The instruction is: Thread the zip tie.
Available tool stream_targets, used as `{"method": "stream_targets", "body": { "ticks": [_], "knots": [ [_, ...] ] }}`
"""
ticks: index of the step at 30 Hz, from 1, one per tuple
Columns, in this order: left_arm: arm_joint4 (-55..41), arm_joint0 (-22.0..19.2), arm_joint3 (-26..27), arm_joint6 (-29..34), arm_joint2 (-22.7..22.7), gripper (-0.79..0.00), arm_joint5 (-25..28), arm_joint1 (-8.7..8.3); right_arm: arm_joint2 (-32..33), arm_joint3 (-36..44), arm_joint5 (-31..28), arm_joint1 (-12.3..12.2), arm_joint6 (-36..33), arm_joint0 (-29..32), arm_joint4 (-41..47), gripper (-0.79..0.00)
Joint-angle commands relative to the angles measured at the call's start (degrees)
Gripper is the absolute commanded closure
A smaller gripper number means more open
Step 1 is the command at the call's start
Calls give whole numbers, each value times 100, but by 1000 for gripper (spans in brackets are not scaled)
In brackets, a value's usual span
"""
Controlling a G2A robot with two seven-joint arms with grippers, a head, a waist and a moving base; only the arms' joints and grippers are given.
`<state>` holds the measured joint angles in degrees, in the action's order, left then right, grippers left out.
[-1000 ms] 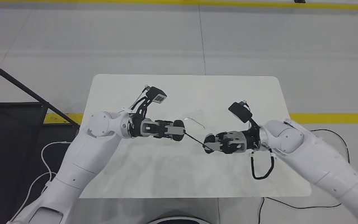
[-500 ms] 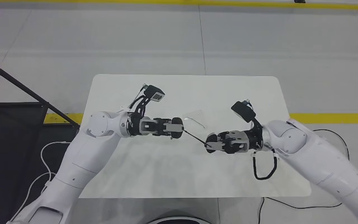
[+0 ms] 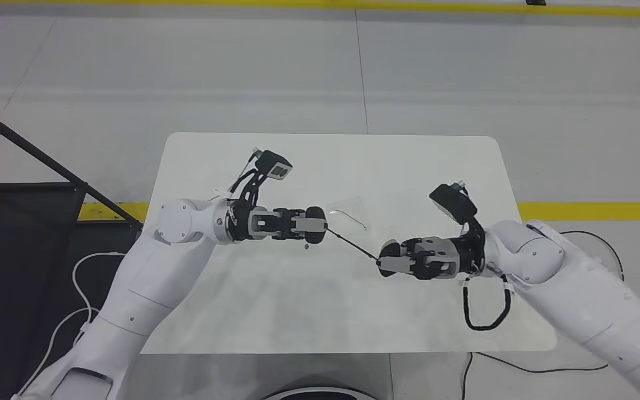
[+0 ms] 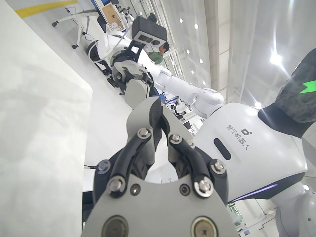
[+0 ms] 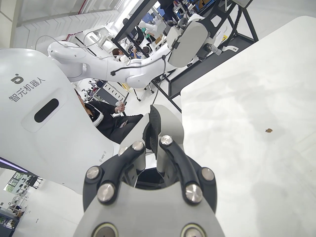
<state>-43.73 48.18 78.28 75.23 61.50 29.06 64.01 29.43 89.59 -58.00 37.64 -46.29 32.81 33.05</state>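
Right gripper (image 3: 384, 266) shifted rightward, it and left gripper (image 3: 320, 230) clamped on taut zip tie (image 3: 352, 247), inside table (image 3: 430, 170) edges.

I see glossy white arms (image 3: 150, 285), black at the wrists (image 3: 237, 222); a black cable (image 3: 467, 308) loops off the right one. Left gripper (image 4: 159, 102): grey fingers (image 4: 138, 117), silver screws (image 4: 203, 186).

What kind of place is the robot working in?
Probably a big robot lab or factory hall. The ceiling is very high with rows of lights, a yellow line is painted on the floor, and workstations with equipment stand in the background.
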Motion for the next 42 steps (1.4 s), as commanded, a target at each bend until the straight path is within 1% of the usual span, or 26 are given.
{"method": "stream_targets", "body": {
  "ticks": [1,11,18,30,42],
  "knots": [
    [8,11,-2,-9,17,0,9,-5,123,56,0,-36,0,95,14,0],
    [51,73,-7,-60,105,0,60,-33,909,410,0,-241,0,752,4,0],
    [98,93,-37,-102,127,0,102,-46,1417,632,0,-330,0,1182,-32,0],
    [101,120,-122,-134,175,0,134,-75,2112,924,0,-401,-1,1777,-49,0],
    [136,154,-130,-176,199,0,176,-104,2554,1126,0,-418,-1,2193,-129,0]
  ]
}}
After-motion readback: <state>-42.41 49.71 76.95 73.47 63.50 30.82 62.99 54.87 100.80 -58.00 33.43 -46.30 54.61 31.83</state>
